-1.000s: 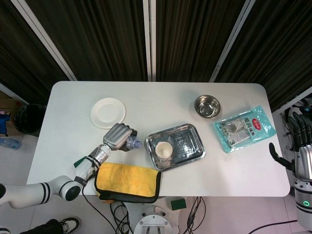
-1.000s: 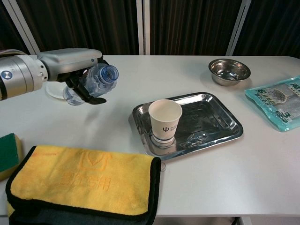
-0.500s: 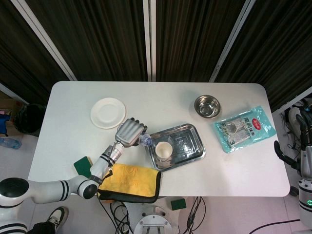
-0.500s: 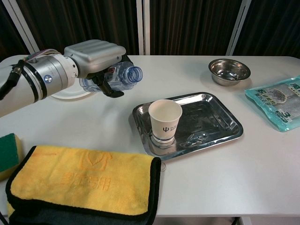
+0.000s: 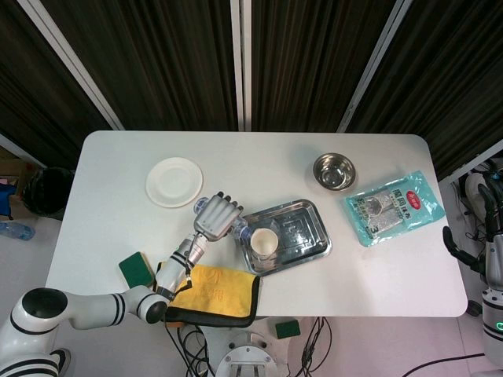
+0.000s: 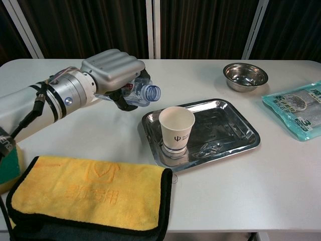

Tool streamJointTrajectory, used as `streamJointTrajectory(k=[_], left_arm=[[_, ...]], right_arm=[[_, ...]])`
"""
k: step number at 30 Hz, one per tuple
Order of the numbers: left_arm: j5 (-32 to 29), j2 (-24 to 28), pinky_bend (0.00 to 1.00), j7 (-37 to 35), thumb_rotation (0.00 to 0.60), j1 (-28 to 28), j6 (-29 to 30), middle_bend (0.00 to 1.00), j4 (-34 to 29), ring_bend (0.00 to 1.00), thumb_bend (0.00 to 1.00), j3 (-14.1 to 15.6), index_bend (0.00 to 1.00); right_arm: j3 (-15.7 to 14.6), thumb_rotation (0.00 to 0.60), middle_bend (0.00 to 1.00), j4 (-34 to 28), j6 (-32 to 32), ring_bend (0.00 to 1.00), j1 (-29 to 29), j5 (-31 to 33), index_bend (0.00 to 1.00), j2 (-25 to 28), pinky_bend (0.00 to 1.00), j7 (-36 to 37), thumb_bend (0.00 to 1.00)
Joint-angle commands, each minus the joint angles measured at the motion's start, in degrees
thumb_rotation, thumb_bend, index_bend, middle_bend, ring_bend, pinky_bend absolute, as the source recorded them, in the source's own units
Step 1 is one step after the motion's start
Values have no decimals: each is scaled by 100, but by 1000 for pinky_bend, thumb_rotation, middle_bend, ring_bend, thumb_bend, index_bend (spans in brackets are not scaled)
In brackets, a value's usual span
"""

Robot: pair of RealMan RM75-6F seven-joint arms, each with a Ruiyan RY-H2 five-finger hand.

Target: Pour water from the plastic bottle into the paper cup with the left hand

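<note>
My left hand (image 6: 113,70) (image 5: 215,217) grips a clear plastic bottle (image 6: 139,93) that lies tilted sideways, its open mouth pointing right toward the paper cup. The bottle's mouth (image 5: 243,233) is just left of the cup and slightly above its rim. The white paper cup (image 6: 176,128) (image 5: 264,241) stands upright at the left end of a steel tray (image 6: 228,128) (image 5: 302,228). No water stream shows. My right hand (image 5: 493,236) hangs off the table's right edge, fingers apart, holding nothing.
A yellow cloth (image 6: 88,196) lies at the front left with a green sponge (image 5: 136,269) beside it. A white plate (image 5: 174,181) sits at the back left, a steel bowl (image 6: 245,76) at the back right, a teal food packet (image 6: 298,108) at the right edge.
My left hand has carried the bottle rightward toward the tray, bringing its mouth close to the cup's left side. The right hand has stayed off the table.
</note>
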Motion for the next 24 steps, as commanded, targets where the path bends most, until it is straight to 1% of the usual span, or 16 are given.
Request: streamJointTrajectory(k=[1,7,24], left_arm=[[2,-74,529,109,600,-29,-6,765,74,542,470,5,824],[-136,-191,529,466,600,-98,-76,765,179,542,471,-13,823],[-172,-428,533,954,600,-181,6,767,428,544,474,-34,824]], right_arm=[[-1,600,0,3,-5,0,-3,7,0,1,0,0,339],[7,600,0,14,-5,0,-11,23,0,3,0,8,338],[22,600,0,63,-24,0,-23,67,0,-6,0,46,338]])
